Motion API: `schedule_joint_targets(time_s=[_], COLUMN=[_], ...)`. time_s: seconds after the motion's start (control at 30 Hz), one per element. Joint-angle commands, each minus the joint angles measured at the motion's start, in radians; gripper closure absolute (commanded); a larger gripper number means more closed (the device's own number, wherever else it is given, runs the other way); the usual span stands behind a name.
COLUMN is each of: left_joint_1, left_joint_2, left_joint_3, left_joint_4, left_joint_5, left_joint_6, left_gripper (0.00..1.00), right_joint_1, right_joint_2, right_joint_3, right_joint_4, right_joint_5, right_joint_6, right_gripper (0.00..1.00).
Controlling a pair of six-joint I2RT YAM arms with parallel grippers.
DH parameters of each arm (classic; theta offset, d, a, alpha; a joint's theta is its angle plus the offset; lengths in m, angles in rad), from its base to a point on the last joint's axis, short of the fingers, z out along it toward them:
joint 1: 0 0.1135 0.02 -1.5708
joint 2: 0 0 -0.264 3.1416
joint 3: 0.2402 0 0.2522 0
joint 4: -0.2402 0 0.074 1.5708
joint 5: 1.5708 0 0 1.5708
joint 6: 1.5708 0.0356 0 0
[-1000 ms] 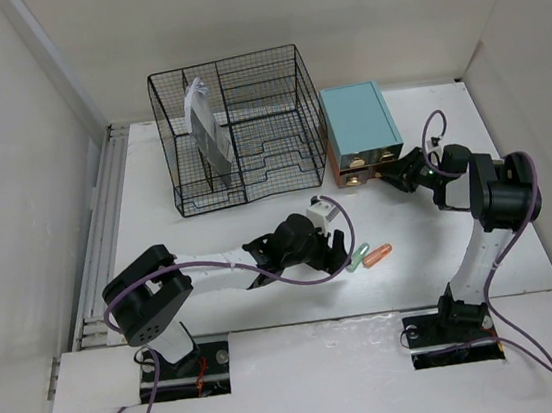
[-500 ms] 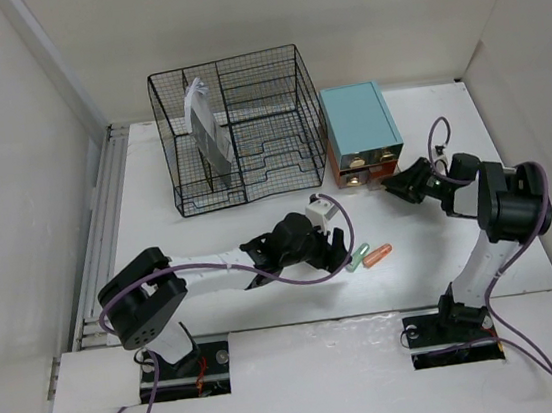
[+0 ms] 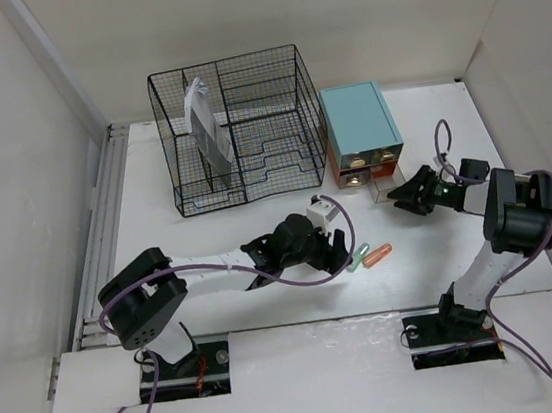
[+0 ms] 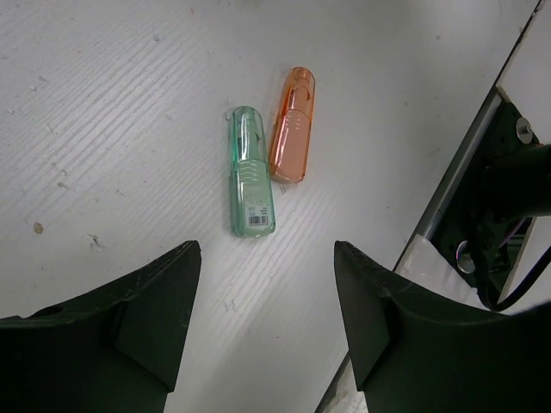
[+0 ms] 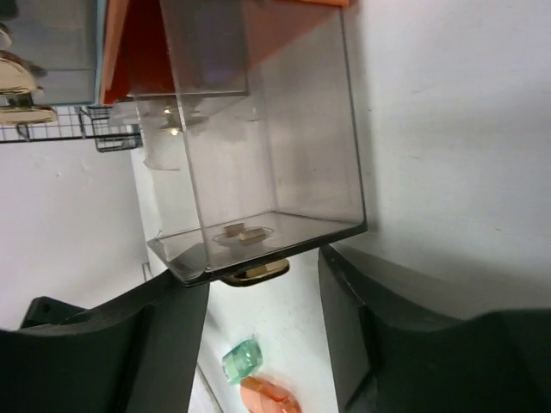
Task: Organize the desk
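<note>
left hand (image 4: 265,275) (jaws apart) hovers over green case (image 4: 250,176) and orange case (image 4: 292,125).

The green case (image 4: 251,172) bears a sticker too small to read.

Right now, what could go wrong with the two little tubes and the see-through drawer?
1. The green tube and orange tube lie touching. If the open left gripper above them closes on one, it may knock the other rolling across the desk.
2. The clear drawer sticks well out of the orange box under the teal one. The right gripper, open around its gold knob, could tug it right out or bump it.
</note>
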Motion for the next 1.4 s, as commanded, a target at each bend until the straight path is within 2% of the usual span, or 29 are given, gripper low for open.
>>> schedule_joint_targets(time_s=[0.0, 0.1, 0.4, 0.67, 0.73, 0.77, 0.8, 0.87, 0.93, 1.07, 1.2, 1.37], left_joint_1=[-0.007, -0.007, -0.025, -0.056, -0.065, -0.074, -0.074, -0.083, -0.092, -0.103, -0.103, -0.103], left_joint_2=[-0.001, 0.010, 0.094, 0.153, 0.179, 0.179, 0.191, 0.218, 0.257, 0.294, 0.305, 0.335], left_joint_3=[0.029, 0.038, 0.131, 0.214, 0.227, 0.240, 0.252, 0.271, 0.309, 0.343, 0.343, 0.362], left_joint_4=[0.029, 0.029, -0.057, -0.172, -0.203, -0.212, -0.232, -0.253, -0.298, -0.336, -0.336, -0.347], left_joint_5=[0.011, 0.011, -0.035, -0.113, -0.136, -0.136, -0.150, -0.171, -0.190, -0.224, -0.233, -0.233], left_joint_6=[-0.004, 0.007, 0.064, 0.104, 0.113, 0.113, 0.113, 0.122, 0.122, 0.140, 0.140, 0.140], left_gripper=[0.40, 0.40, 0.40, 0.40, 0.40, 0.40, 0.40, 0.40, 0.40, 0.42, 0.50, 0.68], right_joint_1=[-0.019, -0.019, -0.019, -0.019, -0.019, -0.019, -0.019, -0.019, -0.030, -0.042, -0.042, -0.019], right_joint_2=[0.010, 0.010, -0.056, -0.047, -0.034, -0.018, 0.002, 0.098, 0.124, 0.134, 0.134, 0.025], right_joint_3=[0.027, 0.027, 0.091, 0.220, 0.295, 0.332, 0.425, 0.524, 0.591, 0.627, 0.676, 0.742], right_joint_4=[-0.149, -0.158, -0.356, -0.766, -0.901, -1.107, -1.244, -1.574, -1.603, -1.603, -1.603, -1.603], right_joint_5=[0.011, -0.012, -0.119, -0.236, -0.277, -0.324, -0.345, -0.389, -0.377, -0.418, -0.419, -0.413], right_joint_6=[-0.130, -0.145, -0.304, -0.639, -0.839, -0.945, -1.224, -1.559, -1.483, -1.493, -1.516, -1.541], right_gripper=[0.39, 0.33, 0.27, 0.27, 0.27, 0.29, 0.29, 0.29, 0.32, 0.32, 0.32, 0.31])
